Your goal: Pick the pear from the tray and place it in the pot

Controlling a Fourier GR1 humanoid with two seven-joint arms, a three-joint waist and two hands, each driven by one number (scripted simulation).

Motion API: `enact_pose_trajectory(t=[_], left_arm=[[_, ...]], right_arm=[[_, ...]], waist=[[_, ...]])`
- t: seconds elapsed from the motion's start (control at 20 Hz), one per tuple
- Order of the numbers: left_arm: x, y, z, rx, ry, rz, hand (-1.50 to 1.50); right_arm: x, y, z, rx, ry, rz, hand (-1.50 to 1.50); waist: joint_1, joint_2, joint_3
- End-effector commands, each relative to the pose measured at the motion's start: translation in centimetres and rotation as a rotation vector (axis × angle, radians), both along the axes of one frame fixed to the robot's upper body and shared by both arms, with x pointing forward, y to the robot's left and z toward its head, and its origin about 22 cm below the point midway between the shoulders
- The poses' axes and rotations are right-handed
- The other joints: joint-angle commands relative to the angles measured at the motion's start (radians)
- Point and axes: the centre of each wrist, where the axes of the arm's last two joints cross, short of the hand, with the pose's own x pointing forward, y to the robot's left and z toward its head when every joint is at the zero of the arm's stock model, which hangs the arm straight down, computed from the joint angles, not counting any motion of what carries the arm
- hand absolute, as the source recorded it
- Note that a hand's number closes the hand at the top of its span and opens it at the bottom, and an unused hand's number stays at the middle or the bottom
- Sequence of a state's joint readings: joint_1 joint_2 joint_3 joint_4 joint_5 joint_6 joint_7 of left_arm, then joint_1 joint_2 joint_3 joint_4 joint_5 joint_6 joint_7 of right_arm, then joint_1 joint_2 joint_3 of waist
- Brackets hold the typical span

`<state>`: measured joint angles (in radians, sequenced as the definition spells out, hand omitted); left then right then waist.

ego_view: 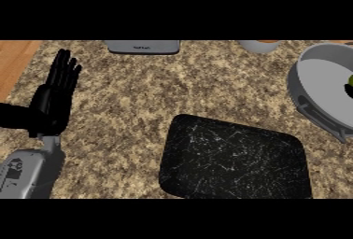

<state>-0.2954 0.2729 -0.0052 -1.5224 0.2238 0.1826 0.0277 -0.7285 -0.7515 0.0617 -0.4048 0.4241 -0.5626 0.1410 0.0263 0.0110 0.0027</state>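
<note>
A black scratched tray (234, 161) lies on the granite counter at lower centre, and nothing shows on it. The grey pot (318, 91) stands at the right edge, partly cut off. Inside it, at the very edge of the view, a small green piece of the pear (350, 85) shows. My left hand (53, 95) stands at the left with fingers straight and pointing up, resting, well apart from tray and pot. My right hand shows only a black fingertip in the head view, at the right edge by the pear.
A grey device (143, 46) lies at the counter's far edge, top centre. A pale round container (260, 45) shows partly at the top right. A wooden surface (15, 60) borders the counter at the left.
</note>
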Motion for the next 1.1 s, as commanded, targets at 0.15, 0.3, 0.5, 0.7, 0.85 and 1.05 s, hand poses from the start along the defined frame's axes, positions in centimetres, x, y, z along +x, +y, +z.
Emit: enact_pose_trajectory(t=[0.15,0.3,0.5,0.7,0.85,1.05], left_arm=[[0.7,0.0,0.3,0.000,-0.018,-0.005,0.00],[0.3,0.4,0.2,0.002,-0.015,0.001,0.00],[0.1,0.8,-0.8,0.006,-0.011,-0.011,0.00],[0.0,1.4,-0.2,0.005,-0.003,-0.008,0.00],[0.3,-0.3,0.4,-0.006,0.001,0.018,0.00],[-0.4,2.0,-0.4,0.001,0.009,0.014,0.00]], right_arm=[[-1.4,-1.5,-2.2,0.203,0.009,0.117,-1.50],[-1.3,-0.9,-3.0,0.170,-0.030,0.194,-1.50],[-0.3,-0.6,-1.5,0.196,-0.220,0.229,-1.50],[0.5,-1.0,0.7,0.324,-0.361,0.173,-1.50],[0.0,-2.0,1.3,0.418,-0.464,0.125,-1.50],[-1.2,-2.9,0.2,0.462,-0.561,0.109,-1.50]], waist=[[0.013,0.008,0.003],[0.010,0.003,0.001],[0.003,0.002,0.001],[0.006,0.001,0.000],[-0.007,-0.003,0.000],[-0.005,-0.004,-0.001]])
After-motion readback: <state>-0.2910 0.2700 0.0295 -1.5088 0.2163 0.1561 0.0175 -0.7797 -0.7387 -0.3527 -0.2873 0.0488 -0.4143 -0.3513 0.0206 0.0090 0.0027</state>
